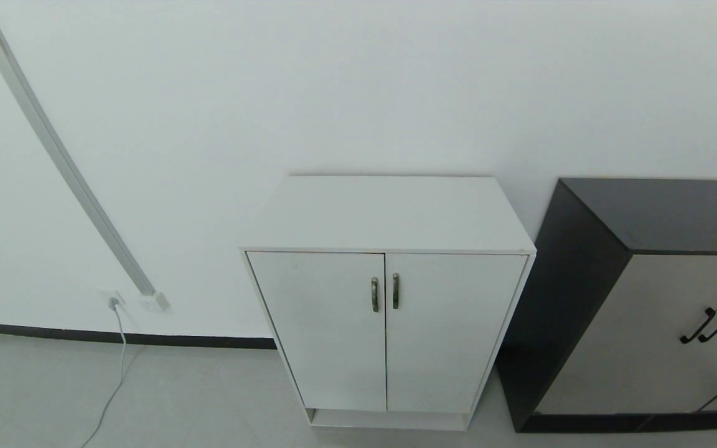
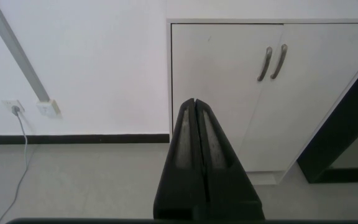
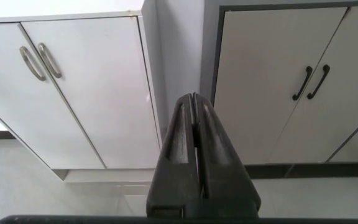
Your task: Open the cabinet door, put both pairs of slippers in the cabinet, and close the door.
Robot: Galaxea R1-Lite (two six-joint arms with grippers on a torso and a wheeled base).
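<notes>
While two hands (image 2: pixel 194 102) (image 3: pixel 194 97) pinched, white cabinet (image 1: pixel 389 211) (two doors (image 1: pixel 321 330) (image 1: pixel 452 330)) shut.

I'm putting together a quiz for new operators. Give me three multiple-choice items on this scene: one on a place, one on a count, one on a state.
1. Where does the dark cabinet stand?
A. On the robot's left of the white cabinet.
B. On the robot's right of it.
C. On top of it.
2. How many handles has the white cabinet?
A. One.
B. Two.
C. Four.
3. How are its doors?
A. Both shut.
B. One ajar.
C. Both wide open.
Answers: 1 B, the head view shows it right of the white one; 2 B, one on each door, by the middle seam; 3 A, both lie flush with the front.
</notes>
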